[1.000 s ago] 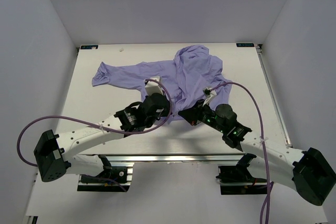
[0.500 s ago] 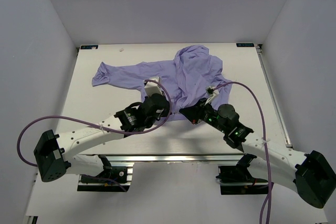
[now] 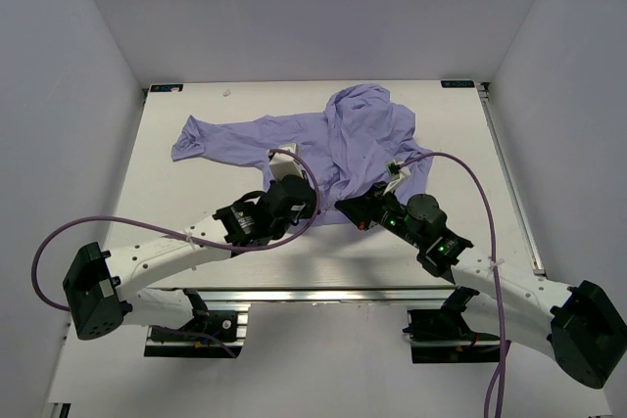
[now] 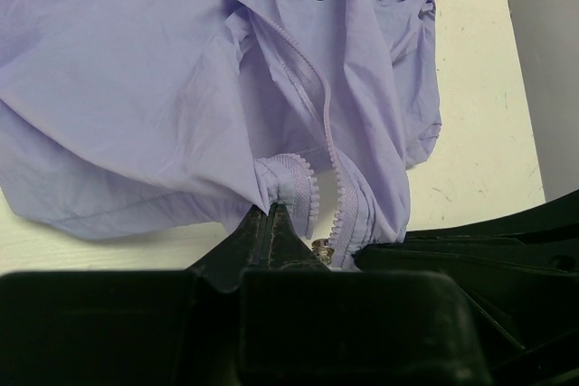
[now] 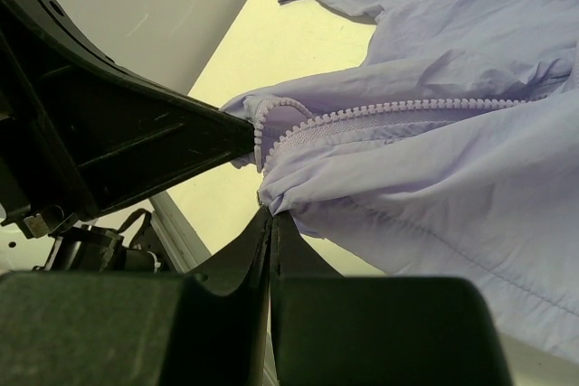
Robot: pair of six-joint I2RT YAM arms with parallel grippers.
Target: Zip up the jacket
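Both grippers are clamped shut on fabric: the left gripper (image 3: 313, 205) has its fingers pinched on the jacket (image 3: 353, 139) right at the bottom hem corner where the zipper tape curls over, and the right gripper (image 3: 344, 209) is closed on the hem of the other front panel just beside it, so the two tips sit close together. From the left wrist view the left gripper (image 4: 271, 214) has the zipper (image 4: 317, 106) running straight away from it up the garment, unzipped, with a small metal bit (image 4: 319, 247) down at the hem next to the fingertips. In the right wrist view the right gripper (image 5: 271, 216) sits just under the same row of teeth. The jacket lies wrinkled on the far half of the table (image 3: 176, 193), a bit right of center, long axis running near to far: hem toward the arms, hood (image 3: 367, 100) toward the back edge. One sleeve (image 3: 220, 136) stretches out sideways to the left, the other sleeve (image 3: 421, 165) is tucked along the right side. Purple cables (image 3: 98, 224) loop off both arms, and plain white walls (image 3: 78, 95) box it all in.
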